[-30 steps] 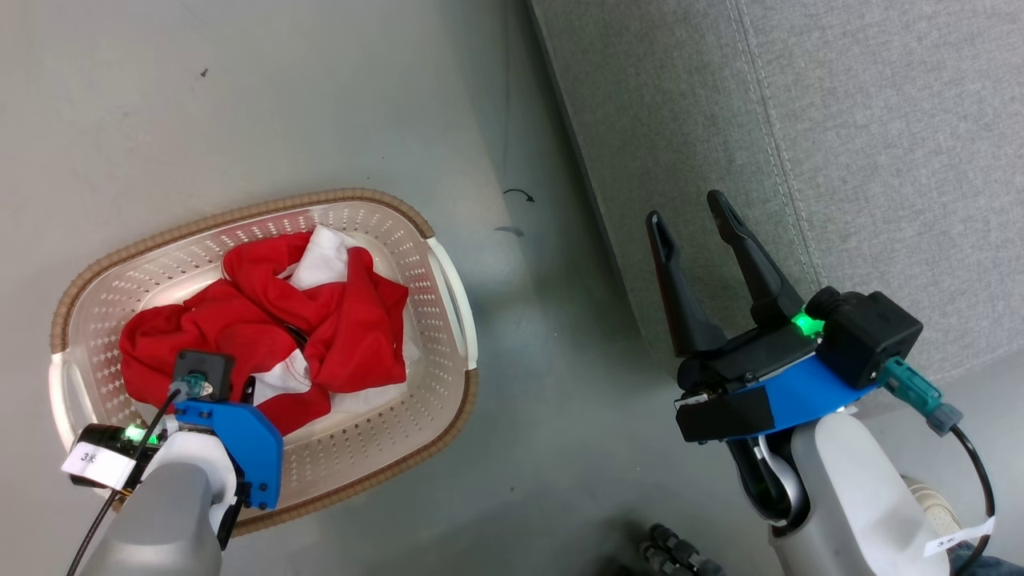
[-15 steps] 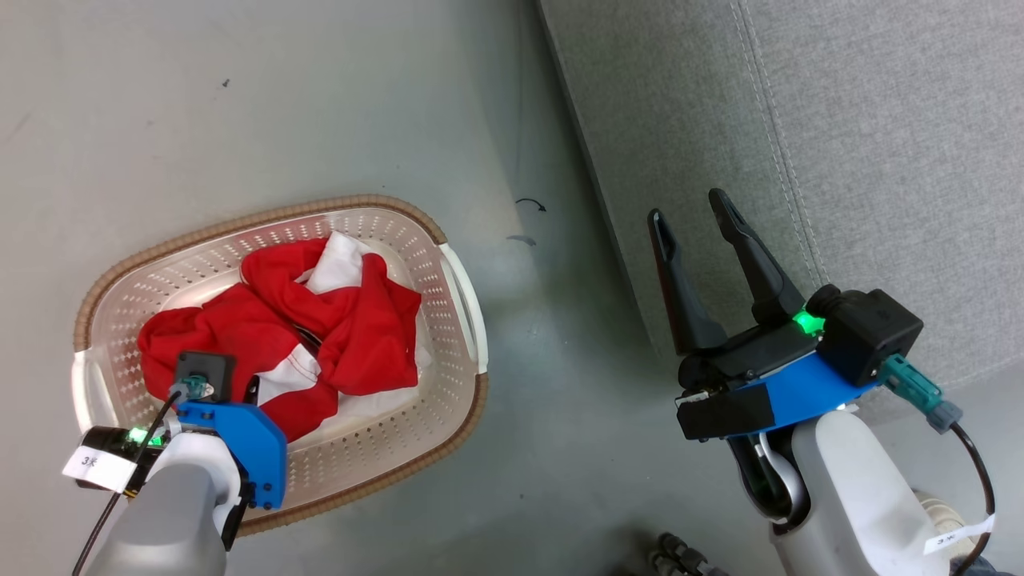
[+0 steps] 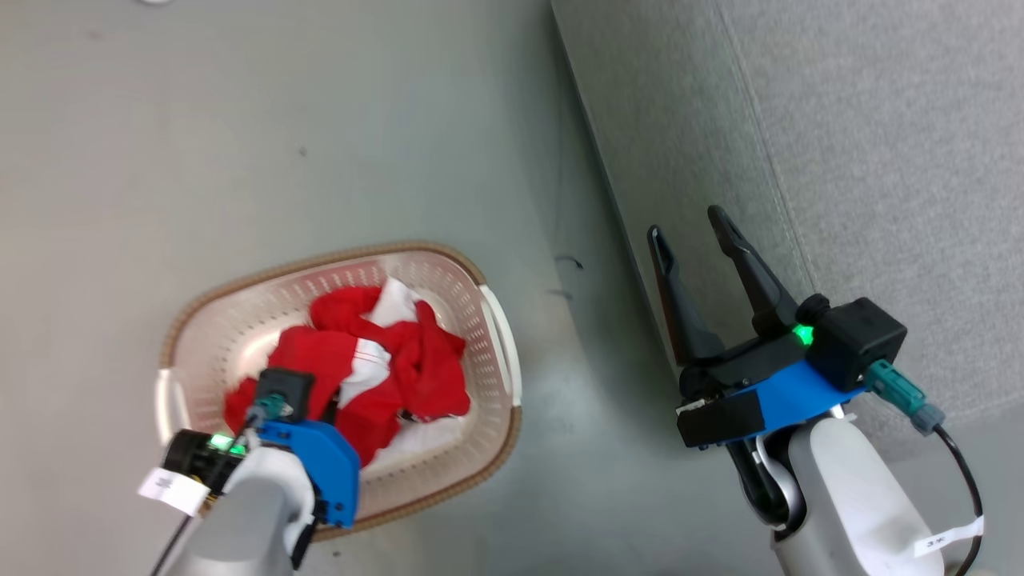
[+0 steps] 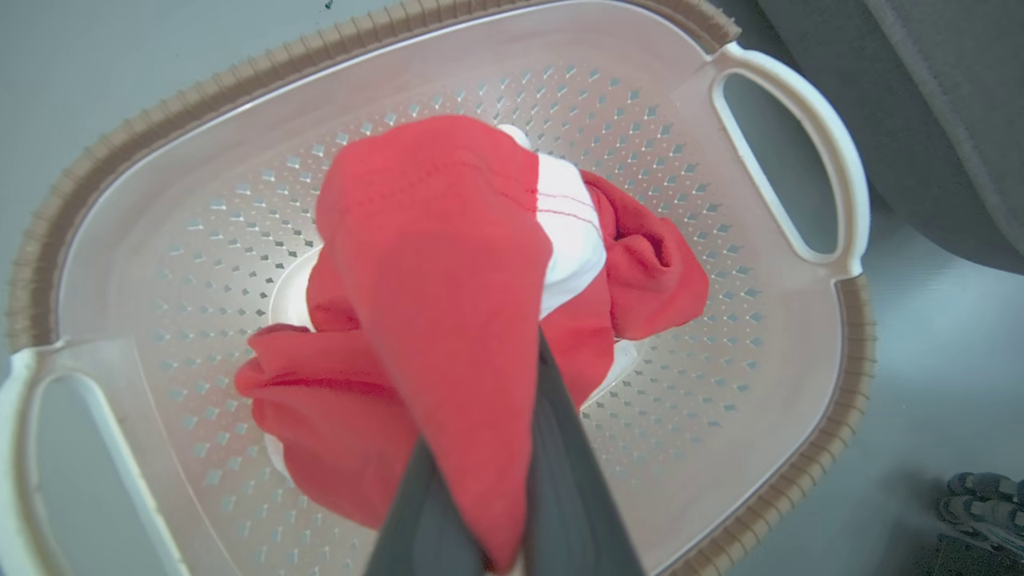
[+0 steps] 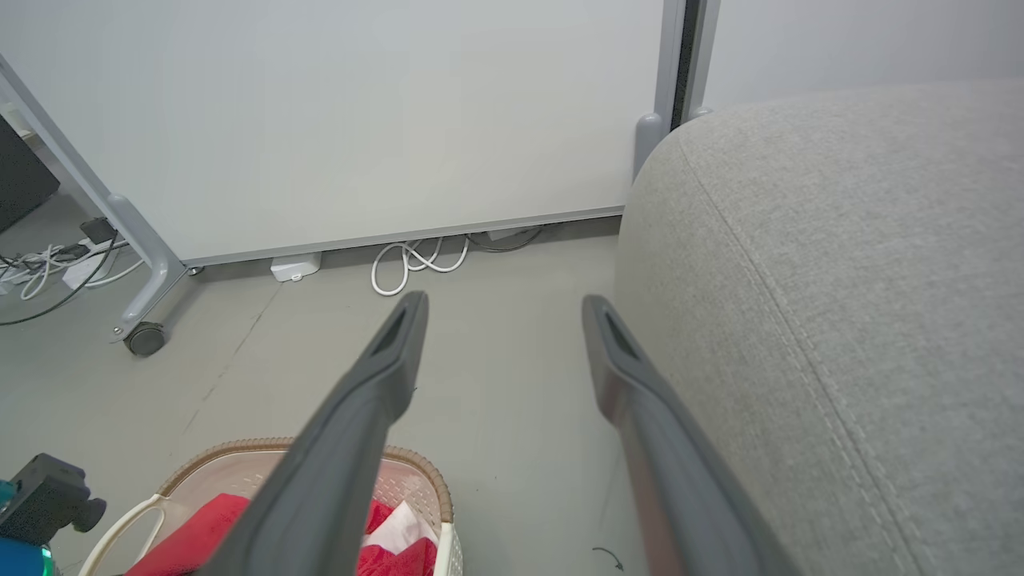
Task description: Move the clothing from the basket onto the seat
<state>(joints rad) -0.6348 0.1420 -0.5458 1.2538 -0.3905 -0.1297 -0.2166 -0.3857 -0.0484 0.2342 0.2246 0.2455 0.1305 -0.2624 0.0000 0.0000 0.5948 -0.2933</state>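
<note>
The left gripper [image 4: 504,448] was clamped shut on a fold of the red clothing [image 4: 432,264], with the cloth pinched between its jaws and draped over them. The rest of the bundle, red folds with a white panel, lay in the middle of the basket [image 4: 240,72]. The basket stood on the floor [image 3: 240,120], apart from the front edge of the seat, with a strip of floor between them.

The step in hand looked like the lift-out, and the task seemed barely begun, since all the clothing was in or just above the basket. To do it well, the arm would have to rise straight up until the trailing cloth cleared the brown rim. A sideways pull too soon could drag the cloth over that rim and slide or tip the light basket. The two garments looked tangled, so the second might come up partway and drop; a slow lift would guard against that.

Further right, the right gripper [image 3: 686,222] hung by the seat's front edge, its jaws spread wide and holding nothing. The seat [image 3: 880,160] filled the right side. The release would best come well in from its rounded edge, so that the clothing could not slip back to the floor
</note>
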